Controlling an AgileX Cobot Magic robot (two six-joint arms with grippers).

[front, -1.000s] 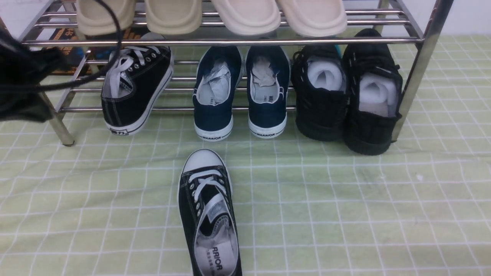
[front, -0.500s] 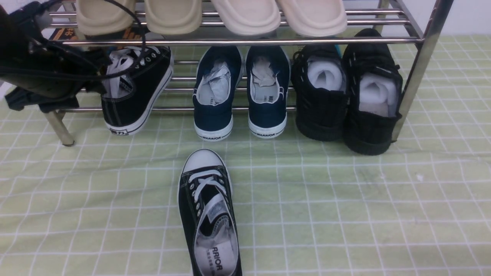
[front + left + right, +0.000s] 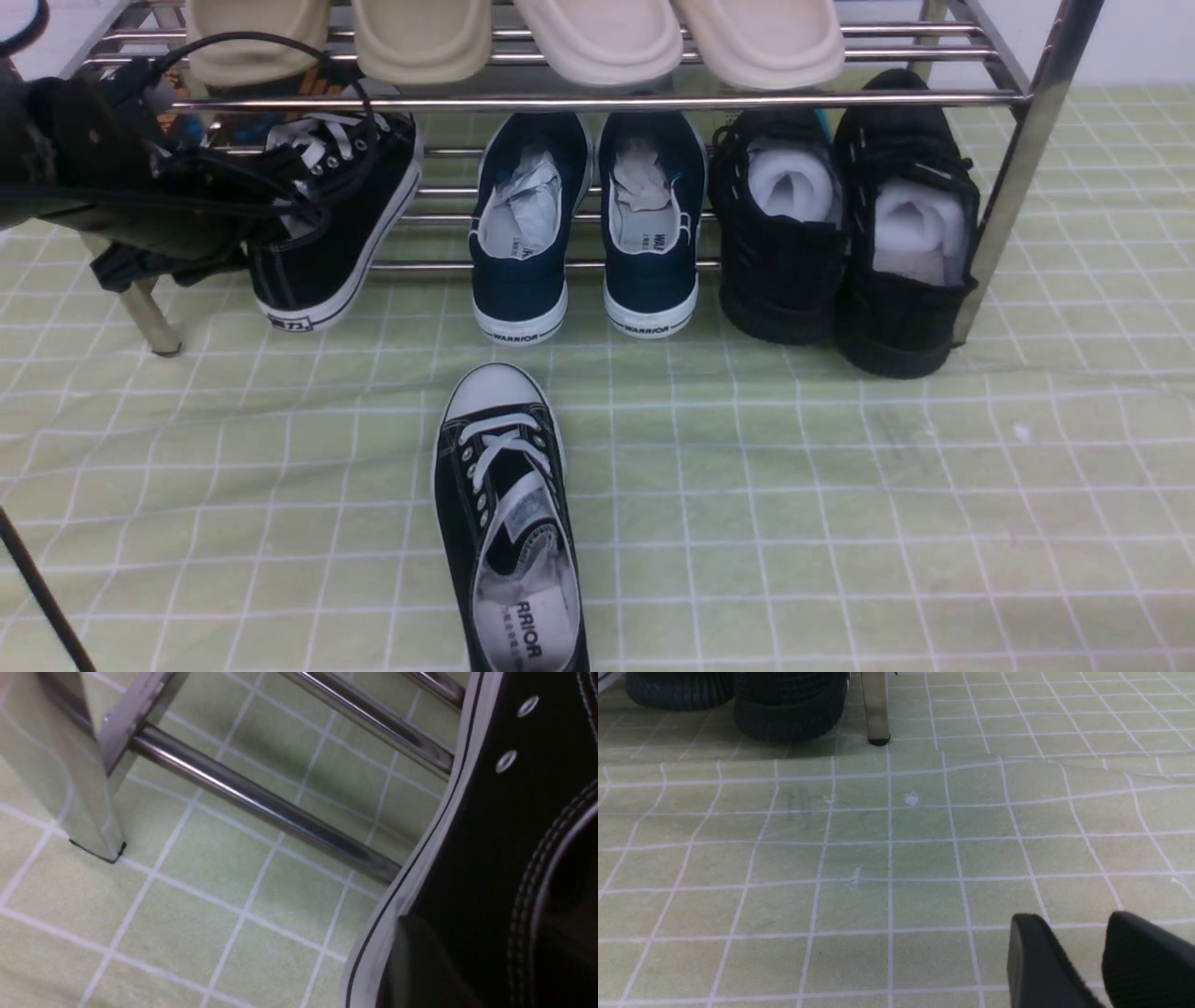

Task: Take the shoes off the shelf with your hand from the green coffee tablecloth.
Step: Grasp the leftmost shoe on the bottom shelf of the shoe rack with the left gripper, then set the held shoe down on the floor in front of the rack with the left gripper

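Two black canvas sneakers make up the task pair.

Front view: the placed sneaker [image 3: 504, 523] lies on the green checked tablecloth [image 3: 840, 523], toe toward the shelf [image 3: 597, 101] and clear of it. The shelved sneaker [image 3: 345, 224] sits at the left end of the lower tier, tilted, with its heel overhanging the front bar. The left gripper [image 3: 266, 210] is at its heel opening. A black cable [image 3: 280, 56] loops up in front of the upper tier. Navy slip-ons [image 3: 583, 224] stand just beside the shelved sneaker.

Left wrist view: the shelved sneaker's black side and white sole edge cross the lower bars. One dark fingertip [image 3: 416, 961] lies against the outer heel wall. The other finger is not visible, so it cannot be determined whether the claw is clamped on the heel.

Right wrist view: the right gripper [image 3: 1076, 926] hangs low over bare tablecloth, its fingers parted and holding nothing. It is well away from both sneakers.

Probable faults on withdrawal:
- Slip: soft canvas may fold if the heel wall is pinched shallowly.
- Rack drag: the sole may hook the front bar and pull the shelf.
- Snag: the cable may catch the upper bar.
- Collision: a rightward sweep may knock the navy slip-ons.
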